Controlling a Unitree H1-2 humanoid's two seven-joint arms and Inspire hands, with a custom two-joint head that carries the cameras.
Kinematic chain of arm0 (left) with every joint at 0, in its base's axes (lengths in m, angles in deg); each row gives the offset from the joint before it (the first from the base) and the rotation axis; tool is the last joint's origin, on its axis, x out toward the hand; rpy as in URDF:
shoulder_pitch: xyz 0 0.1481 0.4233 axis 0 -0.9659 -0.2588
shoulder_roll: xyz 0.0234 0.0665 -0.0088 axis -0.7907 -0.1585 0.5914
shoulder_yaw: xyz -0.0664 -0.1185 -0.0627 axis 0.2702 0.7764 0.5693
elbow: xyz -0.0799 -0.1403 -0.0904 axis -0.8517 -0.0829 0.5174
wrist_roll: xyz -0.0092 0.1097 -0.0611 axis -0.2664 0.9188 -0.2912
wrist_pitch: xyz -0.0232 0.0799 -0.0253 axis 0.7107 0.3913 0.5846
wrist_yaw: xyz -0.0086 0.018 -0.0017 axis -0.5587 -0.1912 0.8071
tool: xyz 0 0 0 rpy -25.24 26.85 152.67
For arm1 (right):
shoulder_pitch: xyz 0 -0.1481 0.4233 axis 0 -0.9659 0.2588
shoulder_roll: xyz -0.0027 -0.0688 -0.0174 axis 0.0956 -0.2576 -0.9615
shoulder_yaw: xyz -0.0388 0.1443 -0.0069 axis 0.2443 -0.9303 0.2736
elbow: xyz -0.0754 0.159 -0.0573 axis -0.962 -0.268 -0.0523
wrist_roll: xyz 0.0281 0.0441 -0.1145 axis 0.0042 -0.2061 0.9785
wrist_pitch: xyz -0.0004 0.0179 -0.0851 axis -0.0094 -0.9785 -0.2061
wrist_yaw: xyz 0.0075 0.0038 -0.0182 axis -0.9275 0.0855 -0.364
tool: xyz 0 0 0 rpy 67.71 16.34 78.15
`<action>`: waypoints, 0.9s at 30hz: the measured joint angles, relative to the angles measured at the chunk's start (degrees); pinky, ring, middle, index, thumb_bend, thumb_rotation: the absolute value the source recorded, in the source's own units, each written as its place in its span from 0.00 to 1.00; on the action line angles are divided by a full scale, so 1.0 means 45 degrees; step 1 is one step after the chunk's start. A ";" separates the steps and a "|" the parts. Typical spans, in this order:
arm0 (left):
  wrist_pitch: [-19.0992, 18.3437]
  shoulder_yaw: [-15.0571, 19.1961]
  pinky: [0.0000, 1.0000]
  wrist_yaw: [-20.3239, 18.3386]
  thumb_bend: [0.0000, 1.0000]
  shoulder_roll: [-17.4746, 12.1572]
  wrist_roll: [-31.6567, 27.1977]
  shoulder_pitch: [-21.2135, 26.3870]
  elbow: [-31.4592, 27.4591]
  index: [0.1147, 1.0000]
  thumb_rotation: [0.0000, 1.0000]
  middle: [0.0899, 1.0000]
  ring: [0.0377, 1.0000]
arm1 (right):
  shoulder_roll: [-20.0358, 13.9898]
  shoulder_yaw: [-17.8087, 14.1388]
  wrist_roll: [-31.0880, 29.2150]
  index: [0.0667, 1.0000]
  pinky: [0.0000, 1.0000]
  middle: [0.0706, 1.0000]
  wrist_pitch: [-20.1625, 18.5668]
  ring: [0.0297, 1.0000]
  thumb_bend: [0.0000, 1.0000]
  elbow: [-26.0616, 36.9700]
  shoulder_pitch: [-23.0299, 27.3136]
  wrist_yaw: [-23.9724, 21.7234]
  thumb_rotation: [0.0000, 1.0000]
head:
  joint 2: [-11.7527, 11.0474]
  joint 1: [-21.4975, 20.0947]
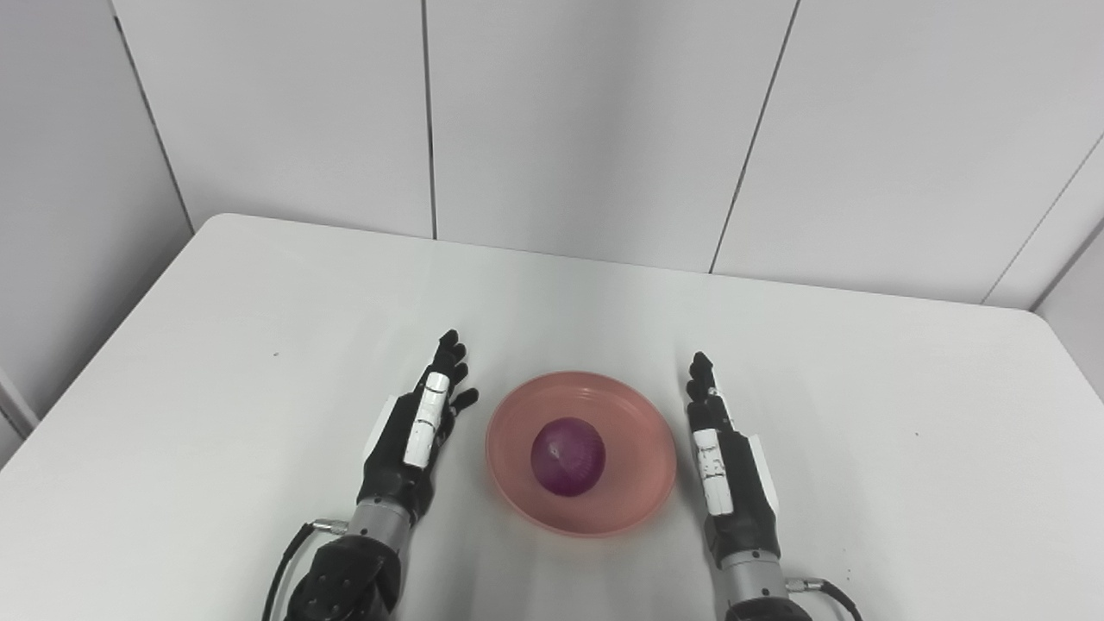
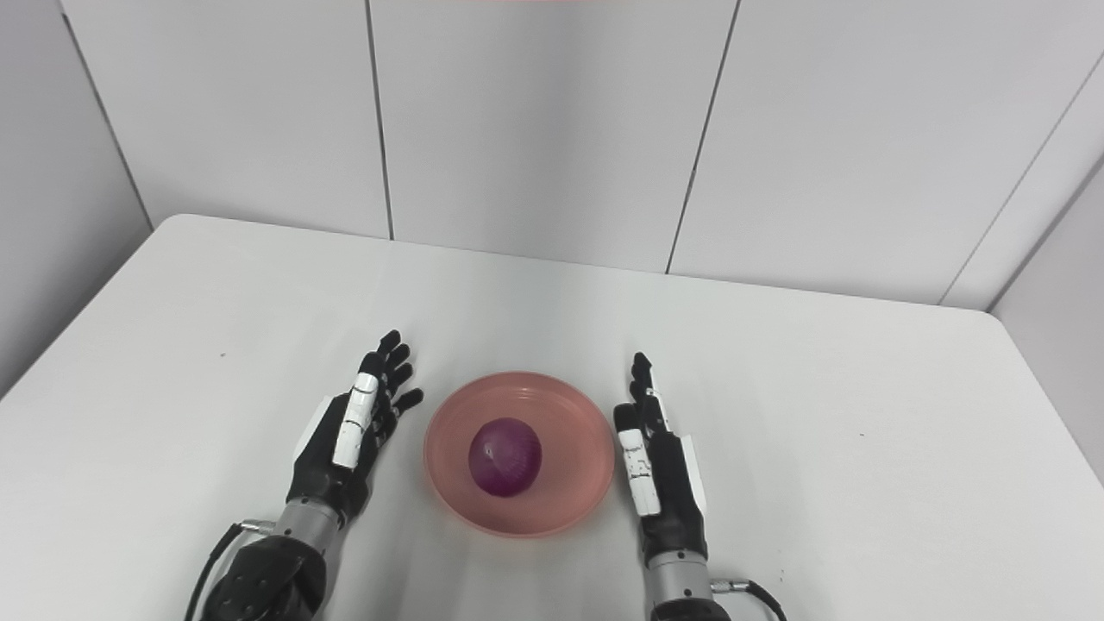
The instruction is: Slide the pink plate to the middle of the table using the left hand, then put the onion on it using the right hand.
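Observation:
A pink plate (image 1: 634, 431) lies on the white table (image 1: 259, 345) near the front middle. A purple onion (image 1: 567, 456) rests in the plate's centre. My left hand (image 1: 414, 431) is just left of the plate, fingers straight and apart, holding nothing and not touching the rim. On the other side, my right hand (image 1: 724, 466) stands edge-on close to the plate's right rim, fingers extended, empty. In the right eye view the onion (image 2: 505, 457) sits between the left hand (image 2: 354, 435) and the right hand (image 2: 657, 470).
Grey wall panels (image 1: 604, 129) rise behind the table's far edge. The table's rounded corners show at back left and back right. Cables trail from both wrists at the bottom edge.

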 measured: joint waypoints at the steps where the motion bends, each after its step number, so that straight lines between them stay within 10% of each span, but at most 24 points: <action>1: 0.0000 -0.0001 1.00 0.0000 0.68 0.0000 0.0000 0.0000 0.0000 1.00 1.00 1.00 1.00 | 0.0000 -0.0001 -0.0005 1.00 1.00 1.00 0.0001 1.00 0.74 0.0000 0.0001 0.0000 1.00 | 0.0000 0.0000; 8: 0.0002 0.0008 1.00 -0.0005 0.68 -0.0003 -0.0002 0.0003 0.0002 1.00 1.00 1.00 1.00 | 0.0001 0.0004 0.0017 1.00 1.00 1.00 0.0001 1.00 0.73 -0.0004 0.0005 0.0005 1.00 | 0.0039 -0.0176; 15: 0.0001 0.0210 1.00 -0.0356 0.65 -0.0451 -0.0564 0.0005 0.0023 1.00 1.00 1.00 1.00 | 0.0169 0.0088 0.0432 1.00 1.00 1.00 0.0004 1.00 0.71 -0.0180 0.0101 0.0337 1.00 | 0.0234 -0.2245; 27: -0.0117 0.0566 1.00 -0.0567 0.66 -0.0784 -0.1033 0.0112 0.0055 1.00 1.00 1.00 1.00 | 0.0797 0.0395 0.0907 1.00 1.00 1.00 0.0019 1.00 0.68 -0.0691 0.0384 0.0768 1.00 | 0.0391 -0.2422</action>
